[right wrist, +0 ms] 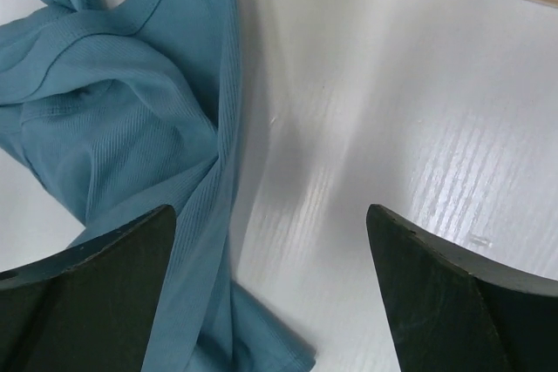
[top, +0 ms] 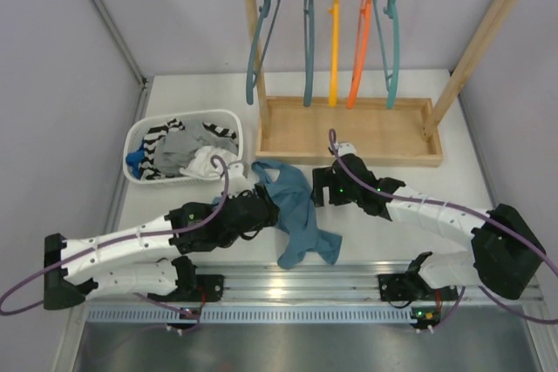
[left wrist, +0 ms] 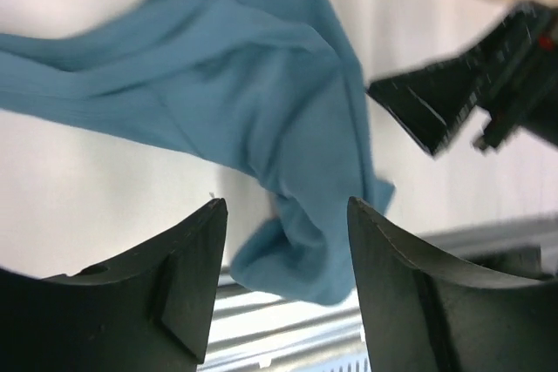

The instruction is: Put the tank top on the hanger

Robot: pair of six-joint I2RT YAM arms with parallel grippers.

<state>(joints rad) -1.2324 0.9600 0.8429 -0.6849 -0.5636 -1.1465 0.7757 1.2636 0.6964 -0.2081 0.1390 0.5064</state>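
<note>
Tank top (top: 296,215): crumpled, near centre. Left gripper (left wrist: 283,206), right gripper (right wrist: 270,215): fingers wide, empty, flanking it, likely for pickup. Hanger (top: 391,41): hung far right, bare.

The tank top (top: 296,206) is dusty blue. The tabletop (top: 200,93) is white. The hanger (top: 393,58) is teal-green. The striped cloth (top: 157,139) is black and white.

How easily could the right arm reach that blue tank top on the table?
Probably easily: the right arm's fingers are open and sit right at the edge of the tank top, which lies loose on the table, with nothing between them.
</note>
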